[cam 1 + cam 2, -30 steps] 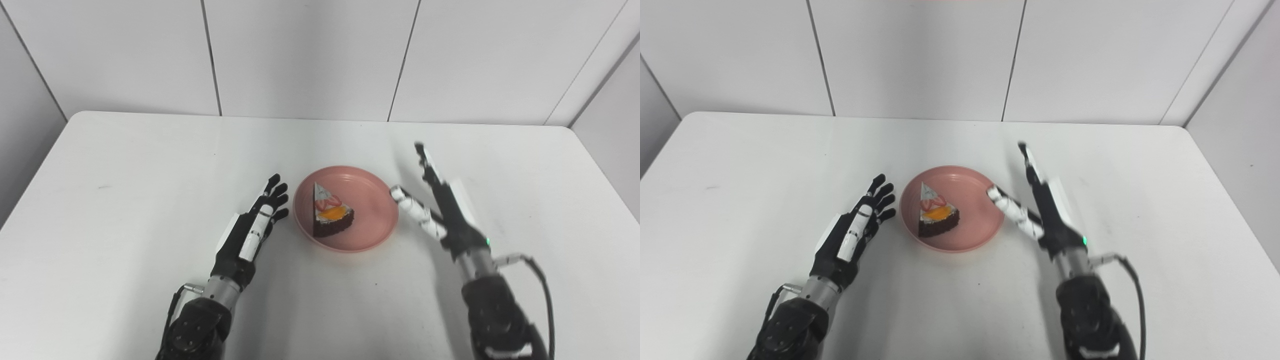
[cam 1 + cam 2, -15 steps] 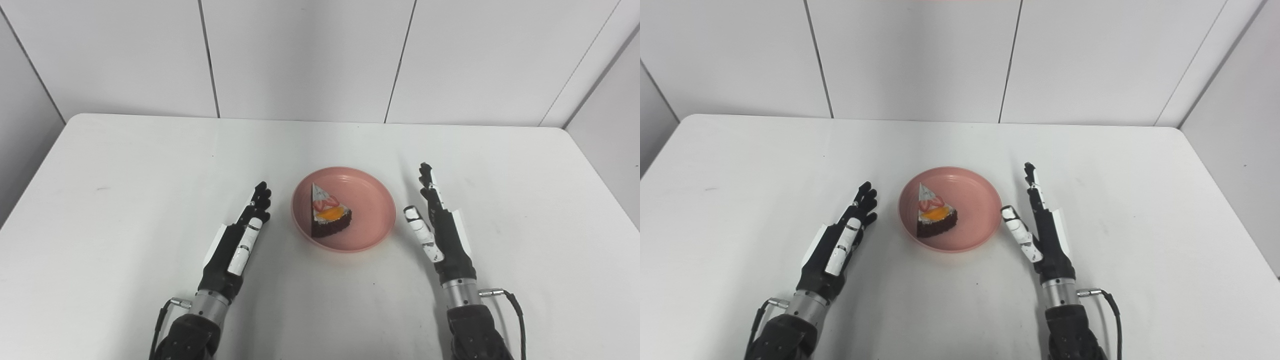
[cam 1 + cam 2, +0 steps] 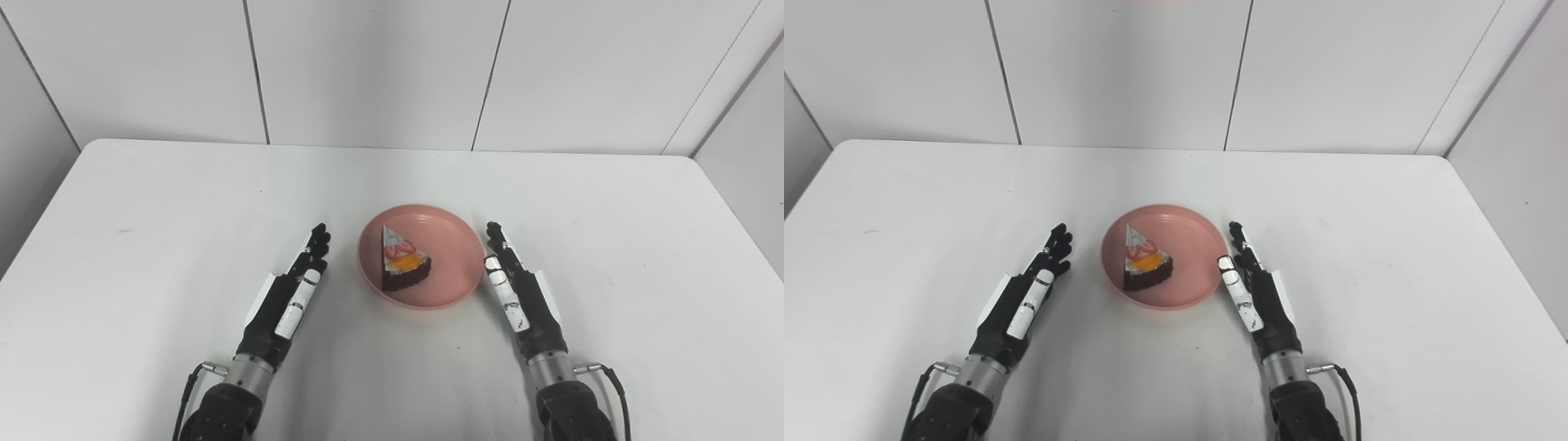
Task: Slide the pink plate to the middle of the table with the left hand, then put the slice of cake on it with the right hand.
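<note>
— Cake [image 3: 404, 267] first, seen from the left eye view: the slice sits on the pink plate [image 3: 456, 282], on its left half, thin white end pointing toward the far wall, dark base toward the robot. Strawberry and an orange piece on top.

— And the plate?

— About mid-table [image 3: 153, 214], a little toward the far edge. The left hand [image 3: 286, 300] lies just off the plate's left side, fingers straight and close together, pointing away from the robot, holding nothing. A strip of bare tabletop separates its fingertips from the rim.

— The right one?

— The right hand [image 3: 520, 294] is stretched flat too, nothing in it, thumb lying along the inner side. Its fingertips come up right beside the plate's right rim; whether they touch it, I can't tell from here.

— Now the right eye view?

— Same layout. Cake [image 3: 1146, 264] on the plate [image 3: 1194, 278], between the two hands. The left hand [image 3: 1024, 303] stands clear of the rim, extended and empty. The right hand [image 3: 1258, 297] lies alongside the right edge, its white-backed thumb closest to the pink rim, the slice well out of its reach across the dish. Behind everything, a white panelled wall [image 3: 1115, 67].
</note>
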Tool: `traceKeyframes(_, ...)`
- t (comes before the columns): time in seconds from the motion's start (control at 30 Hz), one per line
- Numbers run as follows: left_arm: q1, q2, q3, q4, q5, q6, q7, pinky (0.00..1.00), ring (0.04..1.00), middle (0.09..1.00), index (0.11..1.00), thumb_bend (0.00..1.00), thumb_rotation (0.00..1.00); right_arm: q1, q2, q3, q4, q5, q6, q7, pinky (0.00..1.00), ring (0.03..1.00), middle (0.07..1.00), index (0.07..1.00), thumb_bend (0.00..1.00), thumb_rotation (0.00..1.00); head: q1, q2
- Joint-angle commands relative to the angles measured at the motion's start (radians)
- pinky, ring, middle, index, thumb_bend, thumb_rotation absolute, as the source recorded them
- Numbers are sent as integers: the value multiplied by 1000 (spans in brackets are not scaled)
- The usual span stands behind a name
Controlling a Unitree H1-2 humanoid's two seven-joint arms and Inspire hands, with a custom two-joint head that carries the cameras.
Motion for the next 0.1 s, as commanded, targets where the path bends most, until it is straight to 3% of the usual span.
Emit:
traceKeyframes(0.0, 35, 28, 8, 20, 13, 30, -1, 968, 998, 1000, 987, 380, 1000, 5, 5, 4, -25, 3, 25, 5, 952, 959, 960, 953, 285, 1000, 0, 1)
traceKeyframes(0.07, 37, 27, 9, 18, 6, 33, -5, 965, 998, 1000, 985, 385, 1000, 5, 5, 5, -25, 4, 31, 6, 950, 957, 957, 953, 272, 1000, 0, 1)
